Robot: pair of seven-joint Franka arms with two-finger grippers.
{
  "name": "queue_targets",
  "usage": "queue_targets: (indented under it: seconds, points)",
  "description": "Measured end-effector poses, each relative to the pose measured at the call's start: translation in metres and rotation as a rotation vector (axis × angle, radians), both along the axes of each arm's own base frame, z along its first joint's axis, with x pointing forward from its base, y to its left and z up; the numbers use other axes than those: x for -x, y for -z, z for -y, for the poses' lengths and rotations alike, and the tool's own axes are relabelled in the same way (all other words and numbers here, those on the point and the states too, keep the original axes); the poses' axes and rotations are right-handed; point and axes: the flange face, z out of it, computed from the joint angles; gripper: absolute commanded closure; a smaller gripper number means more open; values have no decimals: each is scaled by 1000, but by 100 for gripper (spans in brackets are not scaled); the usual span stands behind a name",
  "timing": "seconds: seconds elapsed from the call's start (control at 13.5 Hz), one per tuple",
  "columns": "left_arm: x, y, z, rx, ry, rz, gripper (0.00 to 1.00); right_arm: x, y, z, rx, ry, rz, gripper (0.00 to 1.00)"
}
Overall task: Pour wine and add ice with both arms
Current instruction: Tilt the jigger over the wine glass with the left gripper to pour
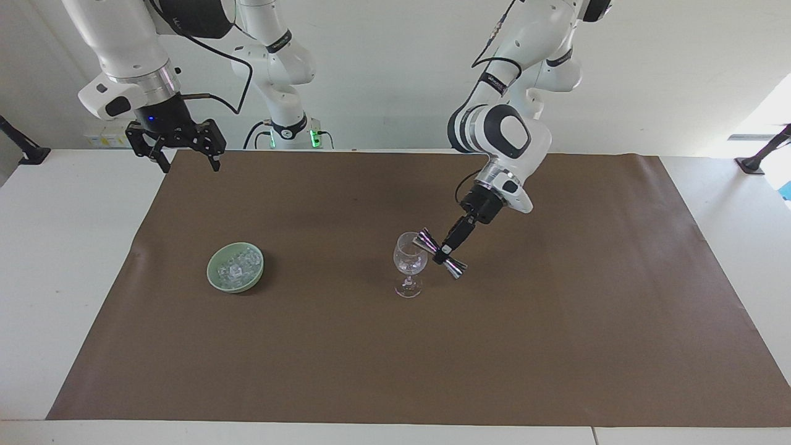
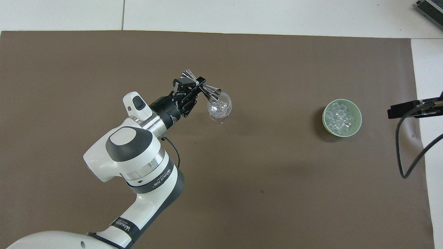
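A clear wine glass stands upright on the brown mat. My left gripper is shut on a metal double-ended jigger, held tilted with one cup at the glass's rim. A pale green bowl holds the ice, a pile of clear cubes, toward the right arm's end of the table. My right gripper is open and waits high over the mat's edge by its base; only part of it shows in the overhead view.
The brown mat covers most of the white table. A black clamp arm stands at the table's corner at the left arm's end, another at the right arm's end.
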Motion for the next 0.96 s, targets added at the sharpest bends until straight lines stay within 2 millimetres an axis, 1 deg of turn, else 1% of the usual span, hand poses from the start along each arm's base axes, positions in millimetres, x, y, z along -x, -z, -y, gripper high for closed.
queue_targets:
  seconds: [0.22,0.96]
  points:
    - [-1,-4,-2,-35,-9,18,100,0,0,0,0,0,0,0]
    - [4,-12,6,-93,-6,46,100,0,0,0,0,0,0,0]
